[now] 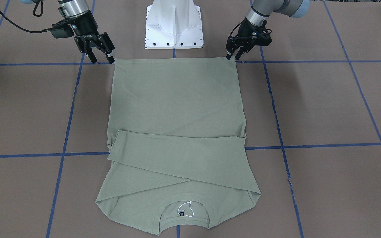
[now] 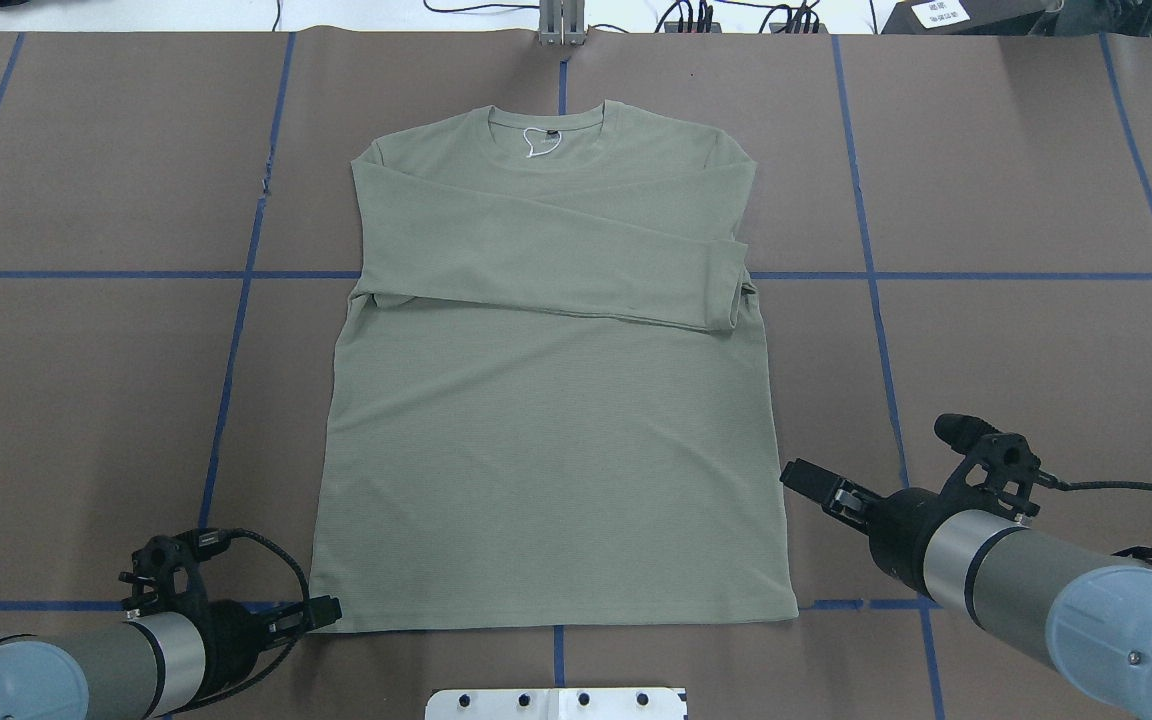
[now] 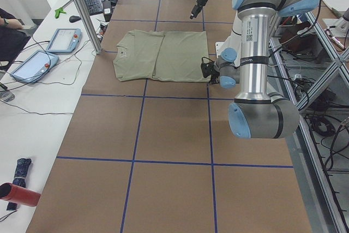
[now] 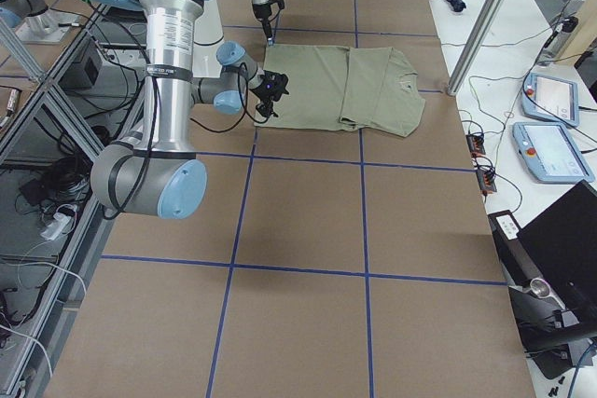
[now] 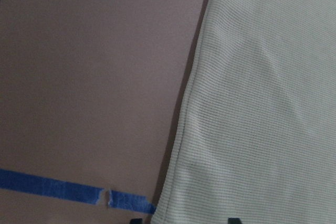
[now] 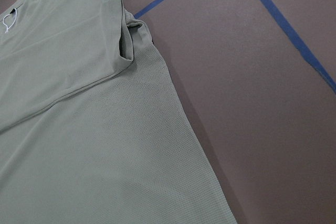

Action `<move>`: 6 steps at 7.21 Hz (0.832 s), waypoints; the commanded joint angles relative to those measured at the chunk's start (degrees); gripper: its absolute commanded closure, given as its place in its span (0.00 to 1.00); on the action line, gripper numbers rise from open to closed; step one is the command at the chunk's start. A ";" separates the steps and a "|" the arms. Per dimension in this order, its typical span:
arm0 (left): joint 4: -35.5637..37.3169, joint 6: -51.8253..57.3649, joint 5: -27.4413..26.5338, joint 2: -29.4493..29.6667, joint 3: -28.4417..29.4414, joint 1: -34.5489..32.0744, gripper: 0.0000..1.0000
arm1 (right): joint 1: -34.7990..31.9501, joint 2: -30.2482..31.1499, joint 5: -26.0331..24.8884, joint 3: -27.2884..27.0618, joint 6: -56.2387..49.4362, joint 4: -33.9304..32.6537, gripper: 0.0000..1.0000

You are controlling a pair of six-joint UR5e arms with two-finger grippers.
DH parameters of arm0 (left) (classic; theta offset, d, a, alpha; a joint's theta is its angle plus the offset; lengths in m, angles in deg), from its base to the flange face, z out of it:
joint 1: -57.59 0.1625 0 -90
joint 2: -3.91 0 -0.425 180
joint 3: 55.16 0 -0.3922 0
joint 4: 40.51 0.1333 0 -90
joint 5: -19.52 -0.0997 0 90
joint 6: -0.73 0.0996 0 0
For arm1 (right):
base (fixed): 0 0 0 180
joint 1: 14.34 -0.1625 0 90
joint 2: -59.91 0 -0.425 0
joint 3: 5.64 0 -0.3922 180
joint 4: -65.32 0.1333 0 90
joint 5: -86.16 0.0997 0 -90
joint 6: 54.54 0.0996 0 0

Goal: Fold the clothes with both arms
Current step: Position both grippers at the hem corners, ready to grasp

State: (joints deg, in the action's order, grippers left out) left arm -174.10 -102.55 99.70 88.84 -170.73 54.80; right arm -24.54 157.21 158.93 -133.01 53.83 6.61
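Note:
The pale green long-sleeved shirt [image 1: 177, 99] [image 2: 546, 450] lies flat on the brown table, collar far from the robot, hem toward it. Both sleeves are folded across the chest [image 2: 556, 260]. The black neck label with its white string loop [image 1: 183, 211] shows. My left gripper [image 1: 232, 56] [image 2: 326, 610] sits low at the hem's left corner, open; in the left wrist view its fingertips [image 5: 231, 220] straddle the shirt's edge [image 5: 184, 129]. My right gripper [image 1: 102, 59] [image 2: 798, 478] hangs open just outside the hem's right corner, holding nothing. The right wrist view shows the shirt [image 6: 79, 129] and bare table.
The white pedestal [image 1: 174, 29] stands just behind the hem. Blue tape lines [image 2: 236, 330] grid the table. Side benches carry tablets [image 3: 62, 39] [image 4: 550, 95], cables and a red bottle [image 3: 19, 195]. A metal post [image 3: 82, 9] rises by the collar end. A person's arm [image 3: 8, 20] shows at one bench.

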 commanded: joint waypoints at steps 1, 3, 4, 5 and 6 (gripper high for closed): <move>0.00 0.00 0.07 0.15 0.26 0.24 0.44 | 0.01 -0.09 0.00 0.01 0.00 0.00 0.01; 0.00 0.00 0.07 0.76 0.35 0.32 0.49 | 0.01 -0.09 0.00 0.01 0.00 0.00 0.01; -0.09 -0.08 0.07 0.85 0.35 0.32 0.59 | 0.01 -0.09 0.00 0.01 0.00 0.00 0.01; -0.09 -0.17 0.07 1.29 0.44 0.24 0.76 | 0.09 -0.09 0.00 0.10 0.00 0.00 0.01; -0.09 -0.17 0.07 1.29 0.44 0.32 0.96 | 0.27 -0.18 0.00 0.80 0.00 0.00 0.01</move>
State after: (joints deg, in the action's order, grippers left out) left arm -174.17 -102.68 99.76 89.96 -170.34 55.09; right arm -24.41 157.09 158.93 -132.77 53.83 6.61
